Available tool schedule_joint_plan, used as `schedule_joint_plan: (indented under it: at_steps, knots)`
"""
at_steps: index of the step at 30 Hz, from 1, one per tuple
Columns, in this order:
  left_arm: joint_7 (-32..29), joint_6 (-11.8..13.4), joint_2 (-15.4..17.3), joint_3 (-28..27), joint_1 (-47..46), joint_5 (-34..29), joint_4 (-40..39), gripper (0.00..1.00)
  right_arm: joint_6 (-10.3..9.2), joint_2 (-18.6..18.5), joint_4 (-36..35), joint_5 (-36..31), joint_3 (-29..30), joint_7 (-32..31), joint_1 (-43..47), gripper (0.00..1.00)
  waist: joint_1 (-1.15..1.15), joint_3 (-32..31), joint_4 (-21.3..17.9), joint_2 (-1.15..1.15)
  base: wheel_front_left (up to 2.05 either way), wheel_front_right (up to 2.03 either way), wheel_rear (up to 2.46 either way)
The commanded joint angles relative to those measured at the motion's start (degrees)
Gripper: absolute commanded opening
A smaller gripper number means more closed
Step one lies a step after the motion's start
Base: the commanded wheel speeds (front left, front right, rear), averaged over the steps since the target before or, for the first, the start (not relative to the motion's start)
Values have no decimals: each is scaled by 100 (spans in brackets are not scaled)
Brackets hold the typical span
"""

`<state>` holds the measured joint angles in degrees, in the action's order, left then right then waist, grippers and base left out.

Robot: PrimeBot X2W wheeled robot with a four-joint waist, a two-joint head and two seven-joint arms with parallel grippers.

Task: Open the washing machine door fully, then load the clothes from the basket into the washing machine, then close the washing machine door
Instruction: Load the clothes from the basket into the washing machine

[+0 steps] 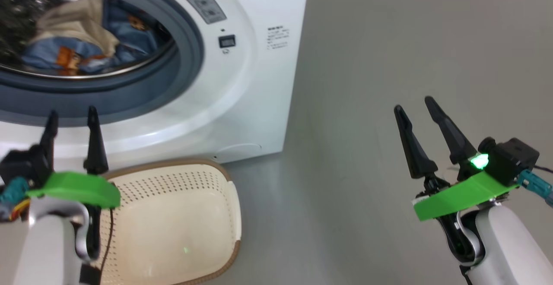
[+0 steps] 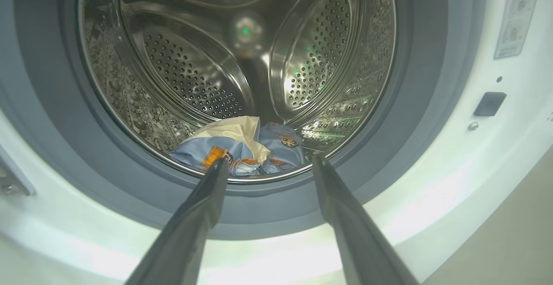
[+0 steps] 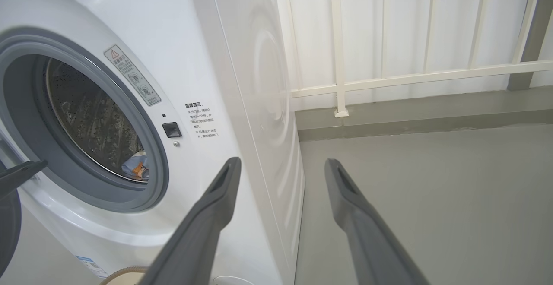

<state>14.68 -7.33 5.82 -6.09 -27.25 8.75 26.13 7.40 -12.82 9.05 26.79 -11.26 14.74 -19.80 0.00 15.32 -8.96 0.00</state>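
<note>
The white washing machine (image 1: 259, 82) stands at the upper left with its round mouth uncovered; its open door shows in part at the left edge of the right wrist view. Light-blue and cream clothes (image 1: 77, 39) lie low in the steel drum, and show as a heap (image 2: 237, 147) in the left wrist view and as a small patch (image 3: 138, 168) in the right wrist view. Below the machine sits the cream basket (image 1: 173, 229), nothing inside it. My left gripper (image 1: 72, 116) is open over the basket's left side, pointing into the mouth (image 2: 271, 160). My right gripper (image 1: 413, 106) is open over bare floor to the right (image 3: 281, 164).
Grey floor (image 1: 389, 39) stretches to the right of the machine. In the right wrist view a white railing (image 3: 341, 60) and a low kerb close off the floor behind the machine's side. The basket's brown rim (image 3: 123, 273) peeks in at that view's bottom.
</note>
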Motion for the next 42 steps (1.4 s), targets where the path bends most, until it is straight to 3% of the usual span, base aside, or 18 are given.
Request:
schedule_joint_plan:
  at_steps: [1,10,20,42]
  knots:
    - [31,-7,152,-127,89,29,-191,100,9,-44,-98,-67,-67,26,127,100,0,-261,228,0,0,0,0]
    - [31,-11,-1,-73,1040,109,-798,100,9,-58,-16,-109,24,26,487,100,0,-784,467,0,0,0,0]
    - [31,31,-175,-45,1806,265,-1271,100,9,-70,-2,-74,1,26,744,100,0,-1107,483,0,0,0,0]
    - [32,52,-195,-44,2014,207,-1485,100,9,-84,-31,-106,38,26,791,100,0,-1132,483,0,0,0,0]
